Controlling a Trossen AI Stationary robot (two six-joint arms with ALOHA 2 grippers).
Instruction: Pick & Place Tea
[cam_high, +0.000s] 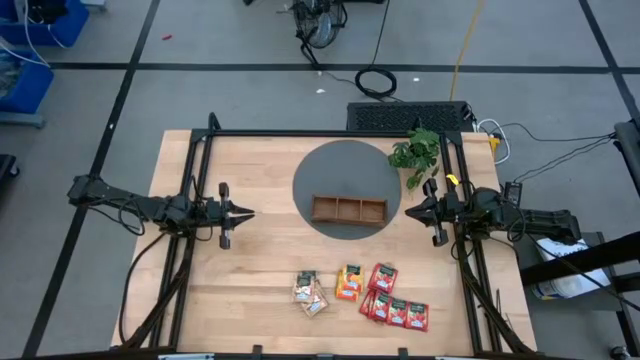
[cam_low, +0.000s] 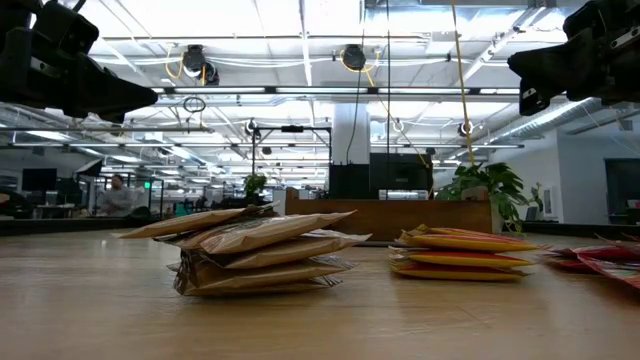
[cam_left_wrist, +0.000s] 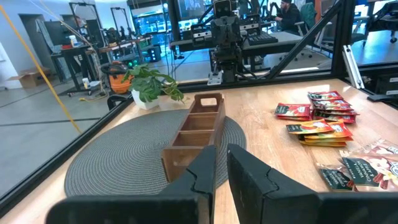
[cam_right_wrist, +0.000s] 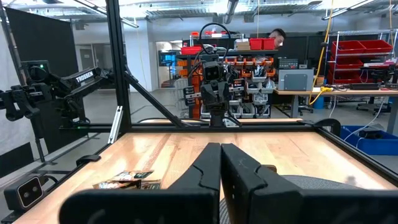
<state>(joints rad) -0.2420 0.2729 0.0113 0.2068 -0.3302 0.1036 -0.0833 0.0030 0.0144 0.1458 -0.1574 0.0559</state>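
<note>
Several tea sachets lie flat on the wooden table near its front edge. A pale pile (cam_high: 310, 291) (cam_low: 260, 250) is leftmost, then an orange pile (cam_high: 348, 282) (cam_low: 465, 250), then red ones (cam_high: 392, 302) (cam_left_wrist: 320, 106). My left gripper (cam_high: 248, 212) (cam_left_wrist: 222, 163) hovers level over the table's left side, its fingers nearly together with nothing between them. My right gripper (cam_high: 407, 212) (cam_right_wrist: 221, 155) hovers level at the right side, shut and empty. Both point toward the wooden tray (cam_high: 348, 209) (cam_left_wrist: 193, 134) between them.
The three-compartment tray sits on a round grey mat (cam_high: 320, 170) at the table's far middle. A green plant (cam_high: 417, 152) (cam_left_wrist: 149, 84) stands at the mat's far right. A black frame (cam_high: 300, 133) runs around the table. Bare wood lies between the grippers and the sachets.
</note>
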